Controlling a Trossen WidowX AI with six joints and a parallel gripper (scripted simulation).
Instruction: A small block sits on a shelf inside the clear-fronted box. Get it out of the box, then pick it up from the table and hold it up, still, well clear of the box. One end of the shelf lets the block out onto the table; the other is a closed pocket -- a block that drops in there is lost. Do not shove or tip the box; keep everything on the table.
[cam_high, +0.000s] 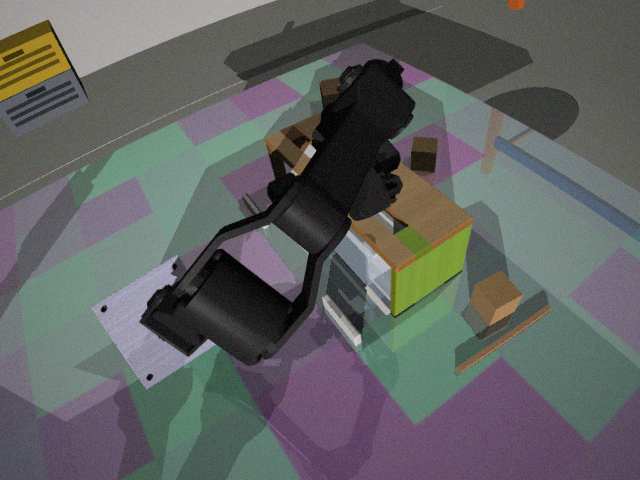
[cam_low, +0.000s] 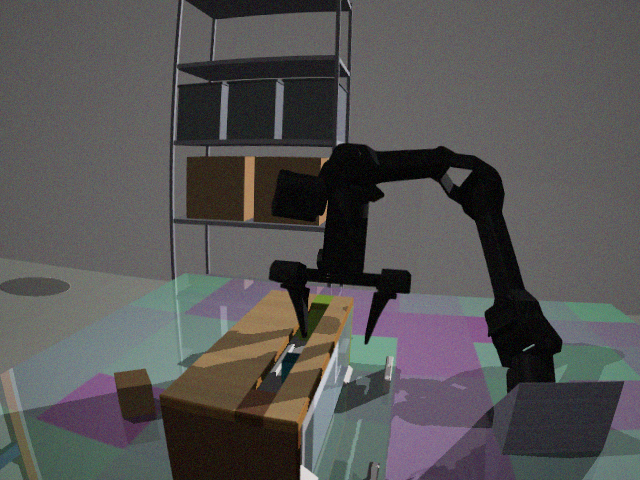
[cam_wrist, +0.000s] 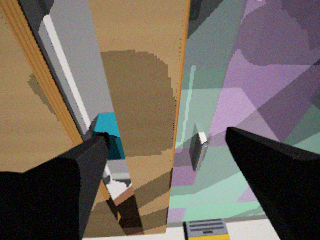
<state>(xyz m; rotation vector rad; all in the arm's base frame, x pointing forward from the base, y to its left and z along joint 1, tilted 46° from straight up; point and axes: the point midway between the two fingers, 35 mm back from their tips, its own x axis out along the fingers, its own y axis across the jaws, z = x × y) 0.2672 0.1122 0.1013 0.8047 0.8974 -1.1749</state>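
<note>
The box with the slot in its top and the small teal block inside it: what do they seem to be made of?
The slotted box looks like matte wood, tan with faint grain streaks, and has a clear glass-like front. The small teal block is plain and flat-coloured, perhaps plastic; I cannot be sure.

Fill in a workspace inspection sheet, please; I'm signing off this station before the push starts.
Surface: glass table, chequered purple and green.
Job's things: box upright; teal block on the shelf under the top slot.
Clutter: three brown cubes, a thin board.
Gripper: gripper open, empty, one finger dipping into the slot, the other outside the clear front.
Cables: nothing seen.
Surroundings: shelving rack, yellow sign.
</note>
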